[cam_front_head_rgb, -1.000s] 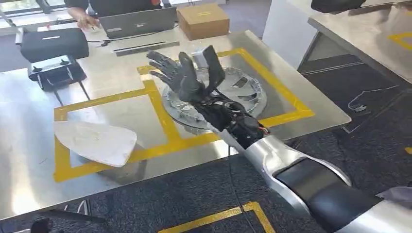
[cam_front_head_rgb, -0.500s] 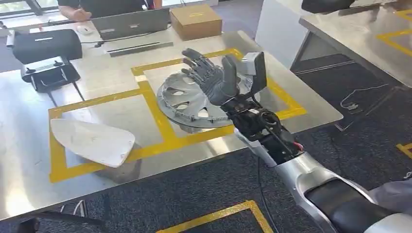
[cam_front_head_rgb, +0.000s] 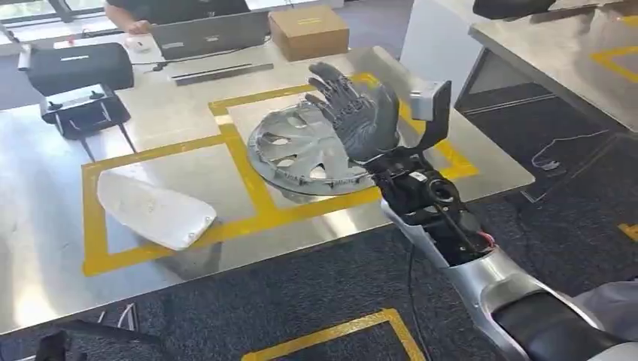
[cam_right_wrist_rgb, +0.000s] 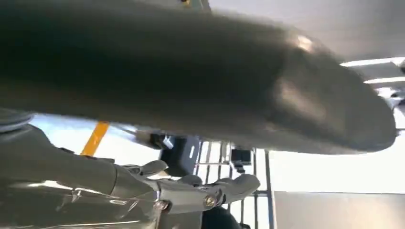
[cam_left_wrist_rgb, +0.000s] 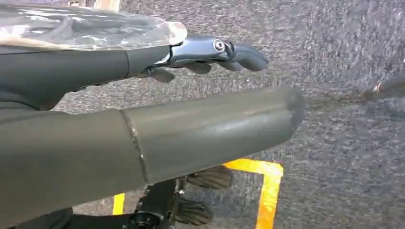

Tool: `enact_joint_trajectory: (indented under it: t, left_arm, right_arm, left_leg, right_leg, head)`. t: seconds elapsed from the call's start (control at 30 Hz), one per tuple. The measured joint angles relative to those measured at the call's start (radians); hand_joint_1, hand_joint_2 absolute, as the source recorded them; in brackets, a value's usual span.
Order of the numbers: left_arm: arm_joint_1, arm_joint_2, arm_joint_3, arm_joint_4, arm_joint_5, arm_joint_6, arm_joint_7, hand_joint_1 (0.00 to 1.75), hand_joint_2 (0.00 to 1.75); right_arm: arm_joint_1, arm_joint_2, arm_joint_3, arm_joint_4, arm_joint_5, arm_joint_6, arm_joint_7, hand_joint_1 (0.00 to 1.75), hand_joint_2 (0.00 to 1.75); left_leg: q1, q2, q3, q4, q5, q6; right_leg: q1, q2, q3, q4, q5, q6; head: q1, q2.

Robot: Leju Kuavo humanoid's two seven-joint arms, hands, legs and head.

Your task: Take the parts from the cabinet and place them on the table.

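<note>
A silver wheel cover [cam_front_head_rgb: 297, 154] lies flat on the metal table [cam_front_head_rgb: 45, 226], inside the right yellow-taped square. A white curved panel [cam_front_head_rgb: 154, 210] rests in the left square. My right hand [cam_front_head_rgb: 355, 113] hovers just above the far right part of the wheel cover, fingers spread and straight, holding nothing. In the right wrist view its fingers [cam_right_wrist_rgb: 210, 191] are stretched out with nothing in them. My left hand [cam_left_wrist_rgb: 200, 90] hangs over the dark carpet with its fingers [cam_left_wrist_rgb: 224, 50] extended and nothing in its grasp.
At the table's far side stand a cardboard box [cam_front_head_rgb: 308, 31], a laptop [cam_front_head_rgb: 211, 34], a black case [cam_front_head_rgb: 79, 66] and a black device [cam_front_head_rgb: 83, 113]. A person [cam_front_head_rgb: 150, 11] sits behind the laptop. A second metal table [cam_front_head_rgb: 572, 53] stands to the right across a carpeted gap.
My right hand has swung to the right across the wheel cover, from its far left side to its far right rim, staying empty. The view itself has shifted slightly.
</note>
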Motion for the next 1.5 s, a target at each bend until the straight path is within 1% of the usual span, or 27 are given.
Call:
enact_joint_trajectory:
  t: [0.07,0.1,0.17,0.23,0.27,0.3,0.37,0.4,0.5,0.57,0.6,0.7,0.73,0.77,0.8,0.87,0.93,1.03,1.07,1.13,1.2,1.23,1.27,1.3,1.4,1.43,1.5]
  left_arm:
    - [0.0,-0.001,0.0,0.0,-0.002,0.0,0.0,0.0,0.0]
    - [-0.001,-0.002,0.0,0.0,-0.004,0.0,0.0,0.0,0.0]
    - [-0.005,-0.003,0.0,0.0,-0.005,0.0,0.001,0.0,0.0]
    - [-0.004,-0.007,0.0,0.0,-0.005,0.0,0.004,0.0,0.0]
    - [-0.003,-0.008,0.0,0.0,-0.005,0.0,0.005,0.0,0.0]
    - [-0.004,-0.008,0.0,0.0,-0.005,0.0,0.005,0.0,0.0]
    - [-0.006,-0.005,0.0,0.0,-0.002,0.0,0.005,0.0,0.0]
    - [-0.008,-0.005,0.0,0.0,0.0,0.0,0.005,0.0,0.0]
    - [-0.006,-0.003,0.0,0.0,0.003,0.0,0.003,0.0,0.0]
    - [-0.007,-0.004,0.0,0.0,0.003,0.0,0.003,0.0,0.0]
    - [-0.007,-0.004,0.0,0.0,0.003,0.0,0.003,0.0,0.0]
    - [-0.007,-0.004,0.0,0.0,0.003,0.0,0.003,0.0,0.0]
    - [-0.006,-0.004,0.0,0.0,0.003,0.0,0.003,0.0,0.0]
    - [-0.004,-0.005,0.0,0.0,0.003,0.0,0.003,0.0,0.0]
    - [-0.002,-0.005,0.0,0.0,0.003,0.0,0.003,0.0,0.0]
    - [-0.003,-0.005,0.0,0.0,0.004,0.0,0.003,0.0,0.0]
    - [-0.006,-0.005,0.0,0.0,0.003,0.001,0.003,0.0,0.0]
    - [-0.004,-0.005,0.0,0.0,0.003,0.001,0.003,0.0,0.0]
    - [-0.004,-0.004,0.0,0.0,0.004,0.001,0.003,0.0,0.0]
    - [-0.006,-0.004,0.0,0.0,0.003,0.001,0.003,0.0,0.0]
    - [-0.006,-0.004,0.001,0.0,0.003,0.001,0.003,0.0,0.0]
    - [-0.005,-0.005,0.001,0.0,0.003,0.001,0.003,0.0,0.0]
    - [-0.004,-0.005,0.002,0.0,0.003,0.001,0.003,0.0,0.0]
    - [-0.004,-0.006,0.002,0.0,0.003,0.001,0.003,0.0,0.0]
    - [-0.009,-0.003,0.002,0.0,0.002,0.001,0.003,0.0,0.0]
    - [-0.013,-0.004,0.002,0.0,0.002,0.001,0.003,0.0,0.0]
    - [-0.013,-0.004,0.002,0.0,0.001,0.002,0.004,0.0,0.0]
  right_arm:
    - [0.003,-0.004,-0.004,-0.014,0.0,-0.001,0.0,0.0,0.0]
    - [0.002,-0.004,-0.005,-0.022,0.001,-0.002,0.0,0.0,0.0]
    - [0.009,-0.004,-0.006,-0.032,0.005,-0.002,0.004,0.0,0.0]
    - [0.027,-0.005,-0.012,-0.042,0.007,-0.003,0.011,0.0,0.0]
    - [0.038,-0.006,-0.015,-0.048,0.007,-0.001,0.013,0.0,0.0]
    - [0.044,-0.008,-0.016,-0.053,0.007,0.0,0.014,0.0,0.0]
    - [0.048,-0.01,-0.018,-0.065,0.007,0.006,0.018,0.0,0.0]
    - [0.048,-0.01,-0.019,-0.071,0.007,0.01,0.019,0.0,0.0]
    - [0.053,-0.011,-0.023,-0.083,0.007,0.013,0.022,0.0,0.0]
    - [0.057,-0.015,-0.026,-0.092,0.007,0.014,0.022,0.0,0.0]
    - [0.057,-0.019,-0.028,-0.096,0.007,0.014,0.022,0.0,0.0]
    - [0.064,-0.021,-0.03,-0.1,0.007,0.014,0.022,0.0,0.0]
    - [0.068,-0.023,-0.03,-0.1,0.007,0.014,0.022,0.0,0.0]
    - [0.072,-0.024,-0.03,-0.101,0.007,0.014,0.022,0.0,0.0]
    - [0.072,-0.025,-0.03,-0.102,0.007,0.014,0.022,0.0,0.0]
    - [0.068,-0.025,-0.03,-0.105,0.007,0.014,0.023,0.0,0.0]
    - [0.062,-0.025,-0.03,-0.111,0.007,0.014,0.023,0.0,0.0]
    - [0.065,-0.025,-0.029,-0.113,0.007,0.013,0.023,0.0,0.0]
    - [0.066,-0.026,-0.03,-0.113,0.007,0.012,0.023,0.0,0.0]
    - [0.065,-0.026,-0.029,-0.116,0.007,0.012,0.023,0.0,0.0]
    - [0.069,-0.026,-0.029,-0.118,0.007,0.012,0.023,0.0,0.0]
    - [0.074,-0.026,-0.03,-0.118,0.006,0.012,0.022,0.0,0.0]
    - [0.079,-0.026,-0.03,-0.118,0.005,0.012,0.022,0.0,0.0]
    - [0.084,-0.026,-0.03,-0.119,0.004,0.013,0.021,0.0,0.0]
    - [0.087,-0.026,-0.031,-0.12,0.003,0.014,0.019,0.0,0.0]
    - [0.087,-0.027,-0.033,-0.122,0.003,0.016,0.015,0.0,0.0]
    - [0.089,-0.027,-0.037,-0.122,0.003,0.025,0.009,0.0,0.0]
  left_leg:
    - [0.003,0.0,-0.005,0.012,-0.013,-0.009]
    - [0.003,0.0,-0.025,0.055,-0.048,-0.015]
    - [0.006,0.0,-0.096,0.22,-0.133,-0.023]
    - [0.006,0.0,-0.144,0.333,-0.166,-0.028]
    - [0.008,0.0,-0.133,0.316,-0.149,-0.028]
    - [0.009,0.0,-0.094,0.249,-0.111,-0.027]
    - [0.009,0.001,0.011,0.061,-0.034,-0.019]
    - [0.007,0.001,0.038,0.005,-0.041,-0.013]
    - [-0.001,-0.001,0.032,0.003,-0.035,0.003]
    - [0.008,0.001,0.031,-0.008,-0.023,0.022]
    - [0.007,0.001,0.03,-0.009,-0.021,0.028]
    - [0.004,0.002,0.019,-0.008,-0.015,0.037]
    - [0.004,0.002,0.015,-0.007,-0.012,0.037]
    - [0.004,0.002,0.013,-0.007,-0.01,0.036]
    - [0.004,0.001,0.012,-0.006,-0.009,0.034]
    - [0.004,0.0,0.013,-0.002,-0.007,0.032]
    - [-0.003,-0.001,0.003,0.004,-0.003,0.021]
    - [-0.001,-0.001,-0.005,-0.002,0.013,0.001]
    - [-0.003,-0.001,-0.01,0.0,0.009,-0.004]
    - [0.002,-0.001,-0.04,0.071,-0.056,-0.014]
    - [0.003,-0.001,-0.118,0.253,-0.149,-0.023]
    - [0.004,-0.001,-0.143,0.319,-0.173,-0.025]
    - [0.004,-0.001,-0.144,0.332,-0.172,-0.025]
    - [0.005,-0.001,-0.116,0.293,-0.149,-0.025]
    - [0.009,0.0,0.047,0.027,-0.051,-0.018]
    - [0.002,-0.001,0.056,-0.002,-0.055,-0.009]
    - [-0.001,-0.004,0.047,0.002,-0.048,0.004]
  right_leg:
    - [-0.01,-0.004,0.003,-0.015,0.015,-0.019]
    - [-0.009,-0.004,-0.001,-0.016,0.018,-0.024]
    - [-0.008,-0.005,-0.01,-0.016,0.023,-0.03]
    - [-0.008,-0.007,-0.017,-0.015,0.027,-0.028]
    - [-0.008,-0.007,-0.019,-0.015,0.029,-0.028]
    - [-0.008,-0.007,-0.02,-0.014,0.031,-0.026]
    - [-0.008,-0.007,-0.02,-0.012,0.032,-0.022]
    - [-0.004,-0.006,-0.024,-0.011,0.032,-0.017]
    - [-0.003,-0.006,-0.03,-0.012,0.039,0.0]
    - [-0.007,-0.006,-0.036,-0.004,0.03,0.012]
    - [-0.007,-0.006,-0.055,0.03,-0.002,0.016]
    - [-0.008,-0.007,-0.152,0.286,-0.131,0.027]
    - [-0.008,-0.007,-0.169,0.335,-0.145,0.029]
    - [-0.008,-0.007,-0.161,0.329,-0.133,0.028]
    - [-0.008,-0.007,-0.128,0.272,-0.1,0.027]
    - [-0.008,-0.007,-0.021,0.077,-0.012,0.019]
    - [-0.002,-0.005,0.018,-0.011,-0.01,0.013]
    - [0.001,-0.004,0.013,-0.007,-0.002,-0.002]
    - [-0.007,-0.006,0.015,-0.017,0.009,-0.013]
    - [-0.009,-0.009,0.005,-0.019,0.019,-0.025]
    - [-0.008,-0.011,-0.012,-0.019,0.029,-0.029]
    - [-0.008,-0.011,-0.02,-0.018,0.035,-0.028]
    - [-0.008,-0.011,-0.027,-0.018,0.04,-0.027]
    - [-0.008,-0.011,-0.033,-0.018,0.045,-0.025]
    - [-0.008,-0.011,-0.042,-0.015,0.054,-0.015]
    - [0.0,-0.01,-0.05,-0.011,0.056,-0.01]
    - [-0.004,-0.01,-0.052,-0.013,0.064,0.002]
  head:
    - [0.001,0.0]
    - [-0.005,0.0]
    - [-0.011,0.0]
    - [-0.011,0.0]
    - [-0.011,0.0]
    - [-0.011,0.0]
    - [-0.013,0.0]
    - [-0.013,0.0]
    - [-0.012,0.0]
    - [-0.012,0.0]
    - [-0.008,0.0]
    - [0.0,0.0]
    - [0.003,0.0]
    - [0.003,0.0]
    - [0.005,0.0]
    - [0.007,0.0]
    - [0.006,0.0]
    - [0.003,0.0]
    - [0.005,0.0]
    - [-0.004,0.0]
    - [-0.011,0.0]
    - [-0.012,0.0]
    - [-0.013,0.0]
    - [-0.013,0.0]
    - [-0.013,0.0]
    - [-0.014,0.0]
    - [-0.006,0.0]
